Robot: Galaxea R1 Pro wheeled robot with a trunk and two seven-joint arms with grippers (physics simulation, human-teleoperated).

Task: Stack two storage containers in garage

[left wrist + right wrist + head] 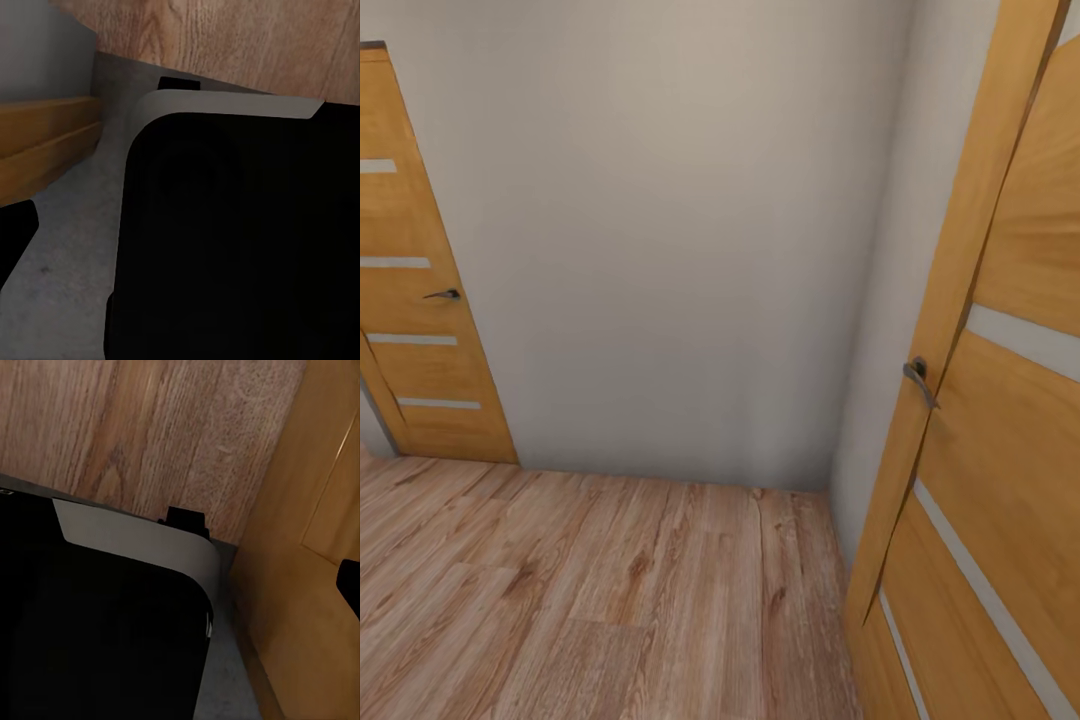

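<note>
Light wood plank floor (610,600) fills the lower frame; an open wooden door (1000,420) stands at right, a closed door (415,300) at upper left against the pale wall (680,250). Fingers' state cannot be told; no containers visible here.

Your head view was evenly and softly lit, the pale wall (690,250) shading darker toward its corner. Door (1000,400) edges leaned, stretched by the lens. Both wrist views were dim, blurred, largely black.
</note>
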